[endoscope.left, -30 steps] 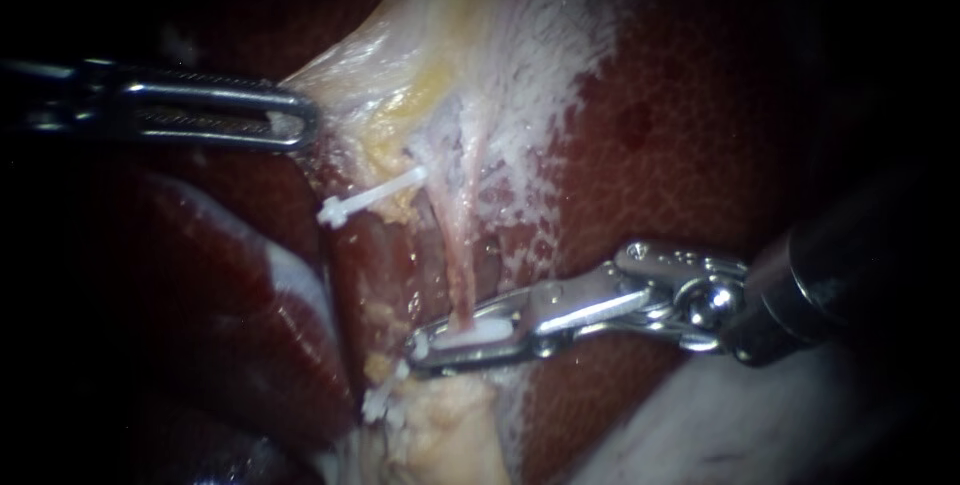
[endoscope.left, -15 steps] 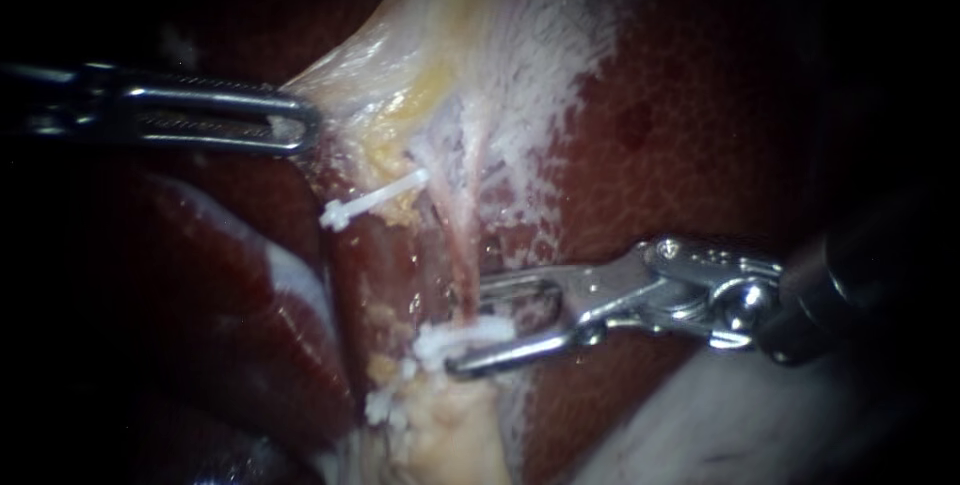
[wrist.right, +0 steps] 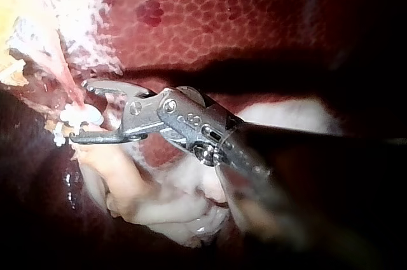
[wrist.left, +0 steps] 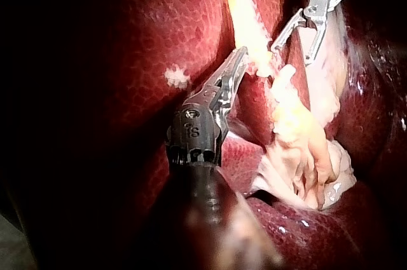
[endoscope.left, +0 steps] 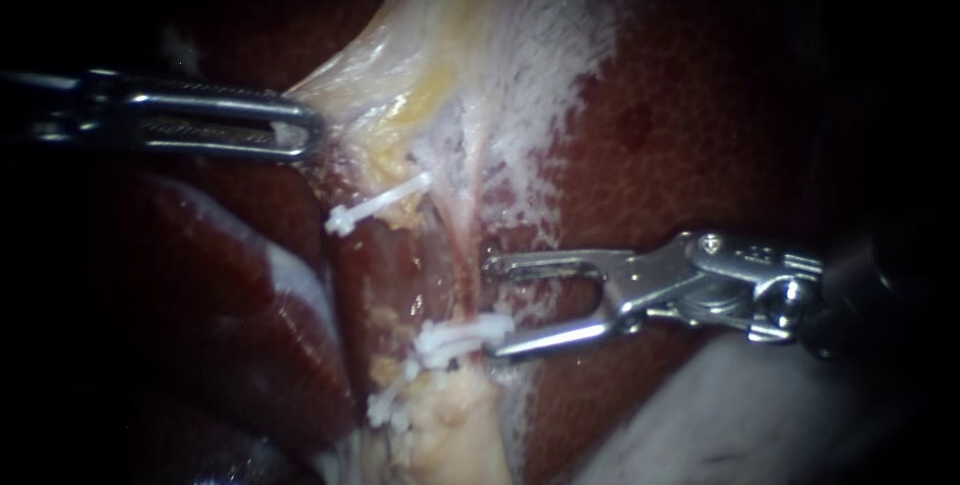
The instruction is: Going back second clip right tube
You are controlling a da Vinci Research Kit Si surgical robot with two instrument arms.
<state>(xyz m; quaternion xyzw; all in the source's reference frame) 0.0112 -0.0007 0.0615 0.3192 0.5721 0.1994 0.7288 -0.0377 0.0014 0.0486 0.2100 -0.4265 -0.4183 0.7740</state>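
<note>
The white clip sits crosswise on the lower end of the thin pink tube, closed around it just above a lump of yellowish fat. The right instrument has its jaws spread wide and empty, the lower tip just beside the clip's end and the upper tip next to the tube. Higher up, another white clip lies slanted, and the left instrument is clamped on pale tissue beside the dark red liver.

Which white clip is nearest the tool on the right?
The middle clip, beside the right instrument; the upper clip and lowest clip lie farther off.
</note>
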